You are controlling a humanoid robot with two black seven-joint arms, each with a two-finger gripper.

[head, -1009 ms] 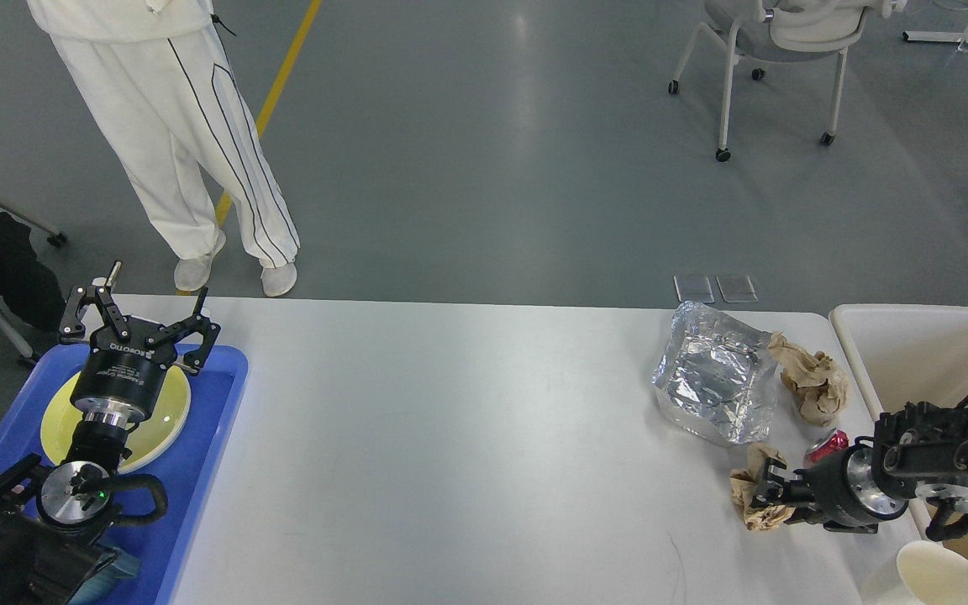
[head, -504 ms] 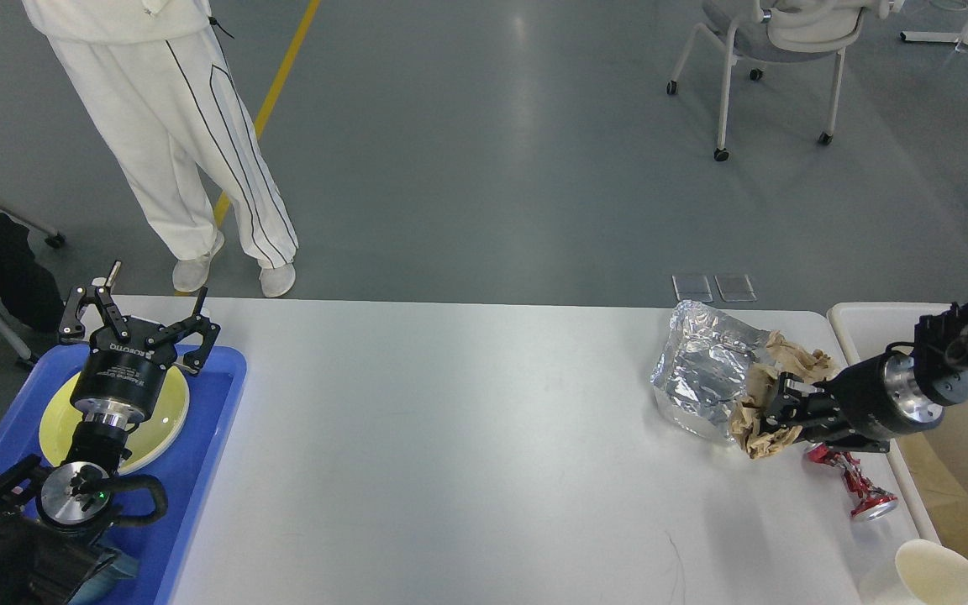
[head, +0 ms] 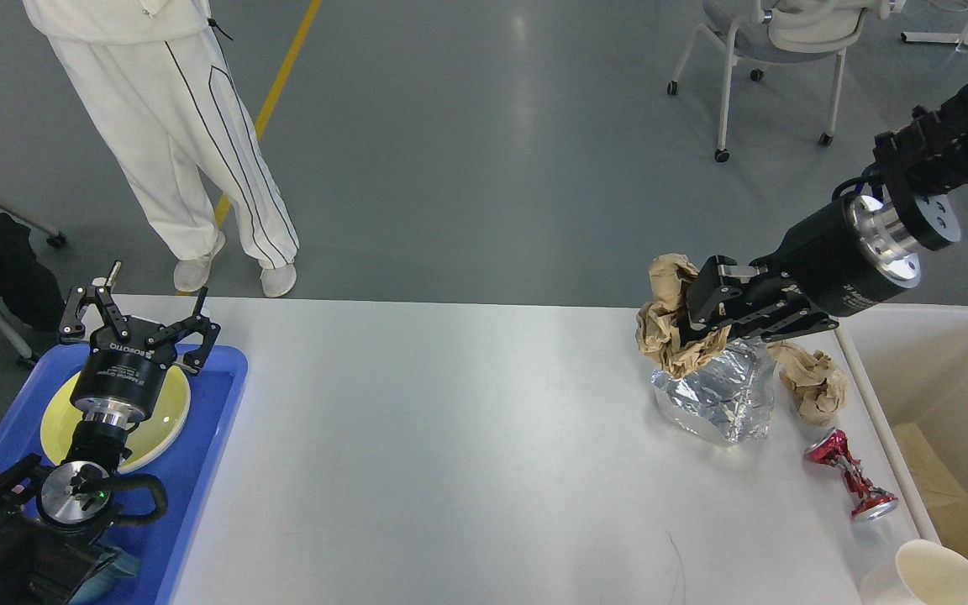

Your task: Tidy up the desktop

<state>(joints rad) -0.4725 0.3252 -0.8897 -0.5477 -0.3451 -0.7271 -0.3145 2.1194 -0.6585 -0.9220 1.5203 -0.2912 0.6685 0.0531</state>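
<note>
The desktop [head: 467, 437], a wide pale surface with rounded corners, fills the lower middle of the head view, and most of it is bare. Toward its right end some litter is left: a crumpled foil sheet [head: 715, 399], a second brown paper wad [head: 816, 382] just beside it, and a crushed red can [head: 849, 475] nearer the front edge. Above the foil, a brown paper ball [head: 667, 326] is held off the surface in the closed right hand [head: 702, 315]. A cream bin [head: 887, 336] stands against the right end; a tan item is seen inside it. At the left end a blue tray [head: 215, 420] carries a yellow plate [head: 169, 416], over which the left hand [head: 144, 315] is spread wide and grips nothing. The tidying is judged partly done: one wad is lifted but not yet binned, and three pieces of litter and a white cup are left.
</note>
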